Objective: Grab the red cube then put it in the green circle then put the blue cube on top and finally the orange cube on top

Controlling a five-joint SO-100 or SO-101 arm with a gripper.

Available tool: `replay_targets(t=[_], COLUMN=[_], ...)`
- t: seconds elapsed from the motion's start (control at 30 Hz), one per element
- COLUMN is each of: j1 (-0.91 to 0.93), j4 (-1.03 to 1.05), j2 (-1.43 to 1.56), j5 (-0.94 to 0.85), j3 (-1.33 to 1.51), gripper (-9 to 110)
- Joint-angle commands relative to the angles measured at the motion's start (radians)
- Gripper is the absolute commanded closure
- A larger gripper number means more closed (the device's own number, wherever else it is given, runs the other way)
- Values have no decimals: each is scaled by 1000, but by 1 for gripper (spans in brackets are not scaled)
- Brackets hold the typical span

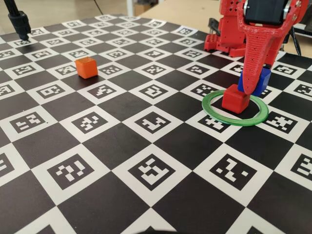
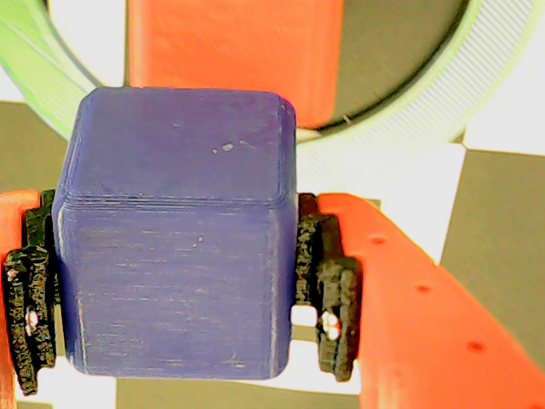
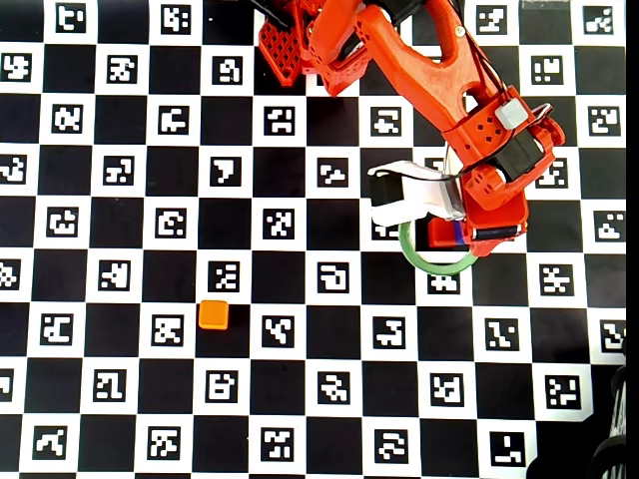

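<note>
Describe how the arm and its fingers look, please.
The arm is red printed plastic with black motor blocks set in it. The gripper has red fingers with small holes and black ridged pads. In the overhead view, a white flat cable loops beside the wrist.

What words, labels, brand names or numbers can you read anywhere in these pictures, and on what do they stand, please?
There is no readable text in any view.
The checkerboard table carries only square black-and-white marker patterns, not letters or digits.
The blue cube, red cube, orange cube, green circle and gripper are unmarked.
</note>
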Motion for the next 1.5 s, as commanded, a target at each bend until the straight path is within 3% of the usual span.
replay_targets(t=[0.0, 1.47], j1=[23, 64], j4=[8, 74], j2=[86, 161], j5=[-8, -49], j3=[-26, 31], gripper=[90, 91])
